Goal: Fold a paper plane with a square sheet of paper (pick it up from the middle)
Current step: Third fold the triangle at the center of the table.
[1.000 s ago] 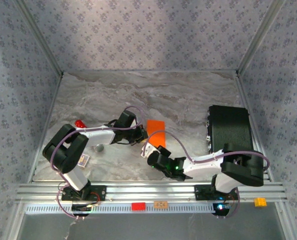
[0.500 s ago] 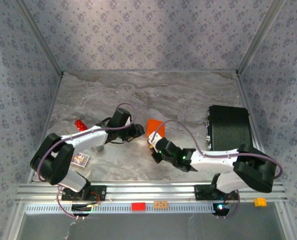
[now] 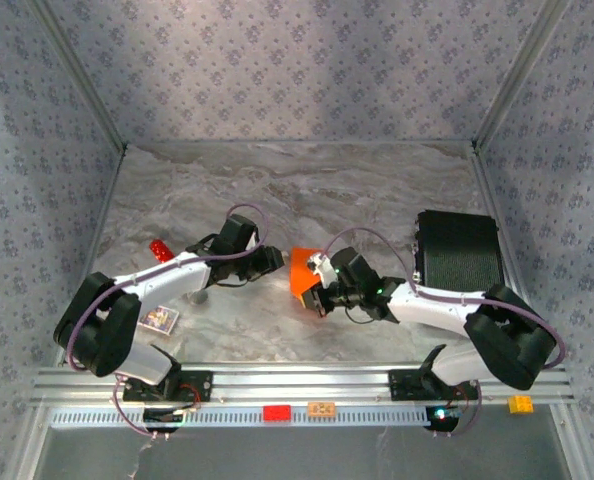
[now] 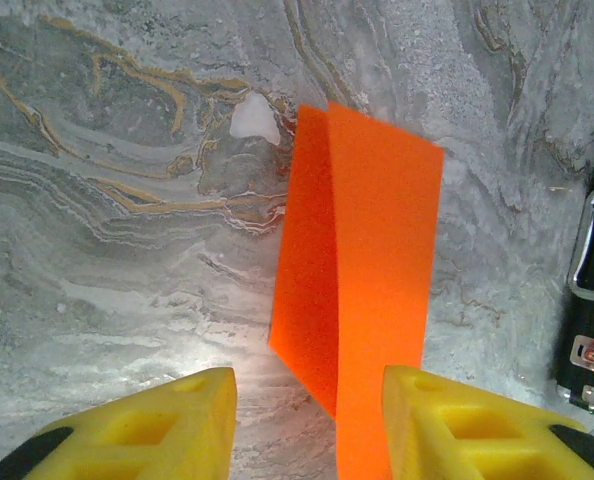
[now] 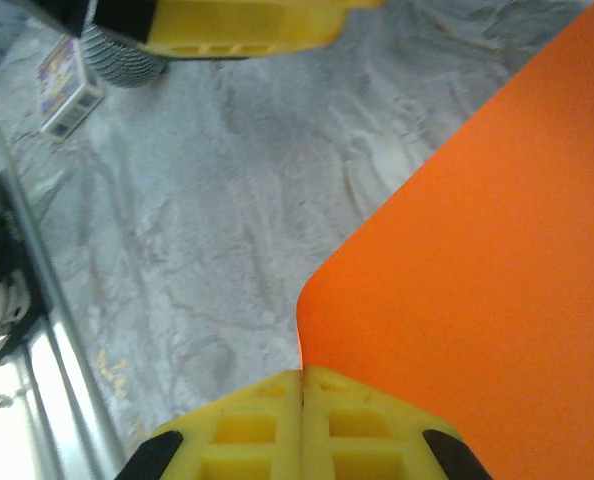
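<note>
Right arm, stretched low and leftward from its near base: right hand pressed shut on a corner of the creased orange sheet, held tilted at the centre of the marbled surface. Left arm reaching rightward: left hand, fingers parted, sheet's edge just beyond them.

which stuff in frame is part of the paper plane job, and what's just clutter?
In the job:
- square sheet of paper, bent along a crease
- right gripper, shut on the sheet's edge
- left gripper, open, close to the sheet

Lying about:
- black case
- red cylinder
- white printed card
- red block on the front rail
</note>
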`<state>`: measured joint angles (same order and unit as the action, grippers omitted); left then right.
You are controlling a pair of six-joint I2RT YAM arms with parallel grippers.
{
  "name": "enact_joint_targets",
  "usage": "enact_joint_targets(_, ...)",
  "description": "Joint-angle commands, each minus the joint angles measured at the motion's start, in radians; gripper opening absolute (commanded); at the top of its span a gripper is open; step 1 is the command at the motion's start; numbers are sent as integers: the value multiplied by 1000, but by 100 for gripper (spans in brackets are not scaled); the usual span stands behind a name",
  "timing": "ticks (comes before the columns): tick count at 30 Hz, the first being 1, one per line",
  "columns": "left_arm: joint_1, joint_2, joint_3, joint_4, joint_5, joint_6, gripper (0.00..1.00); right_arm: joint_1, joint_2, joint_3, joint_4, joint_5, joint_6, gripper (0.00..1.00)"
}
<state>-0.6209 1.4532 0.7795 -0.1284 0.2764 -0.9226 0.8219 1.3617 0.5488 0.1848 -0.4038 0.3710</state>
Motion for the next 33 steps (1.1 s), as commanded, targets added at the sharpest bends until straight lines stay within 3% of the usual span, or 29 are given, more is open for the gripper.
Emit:
enact_joint_targets(1, 5, -5, 30, 10, 31, 32, 39, -7, 14, -4, 17, -115, 17, 4)
enact_joint_targets(6, 5, 32, 69, 42, 91, 64, 33, -5, 27, 0, 30, -156, 16, 4)
enact_joint_targets(20, -5, 319, 283, 8, 255, 159, 16, -1, 83, 14, 33, -96, 23, 4)
enact_joint_targets(33, -24, 462, 310, -34, 260, 199, 13, -2, 88, 11, 26, -60, 30, 4)
